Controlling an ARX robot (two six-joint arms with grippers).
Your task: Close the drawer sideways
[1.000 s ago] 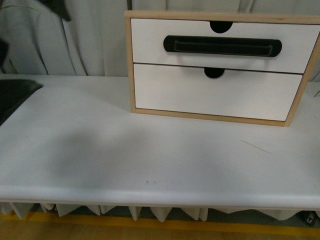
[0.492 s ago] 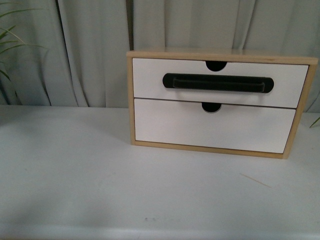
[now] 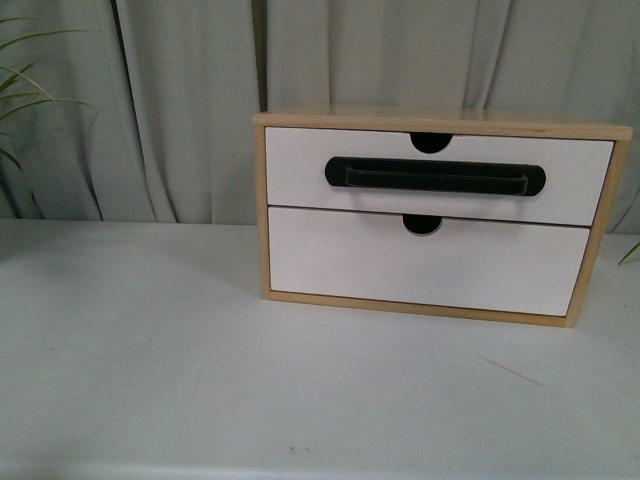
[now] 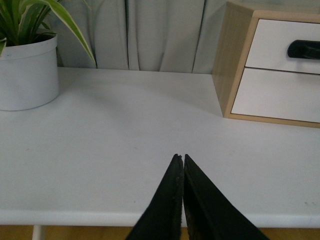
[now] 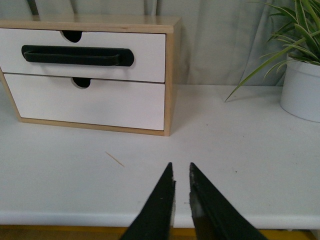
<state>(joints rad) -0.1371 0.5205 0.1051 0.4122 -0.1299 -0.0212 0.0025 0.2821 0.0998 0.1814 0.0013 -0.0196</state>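
Note:
The light-wood cabinet (image 3: 260,210) stands on the white table, at the back. Its upper drawer (image 3: 300,160) has a white front, a long black bar handle (image 3: 435,177) and a half-round notch, and sits nearly flush with the frame. It also shows in the right wrist view (image 5: 147,62) and partly in the left wrist view (image 4: 272,45). Below it is a plain white drawer front (image 3: 420,262) without a handle. My left gripper (image 4: 180,159) is shut and empty over the table's front edge, left of the cabinet. My right gripper (image 5: 180,167) is slightly open and empty, near the front edge, right of the cabinet. Neither shows in the front view.
A white pot with a green plant (image 4: 26,72) stands at the table's left. Another potted plant (image 5: 302,87) stands at the right. A thin wooden sliver (image 5: 114,159) lies on the table (image 3: 150,380) in front of the cabinet. Grey curtains hang behind.
The front view has tilted upward: the cabinet sits lower in the picture, the curtains show more, and the table's front edge has dropped out of view. The drawer looks unchanged.

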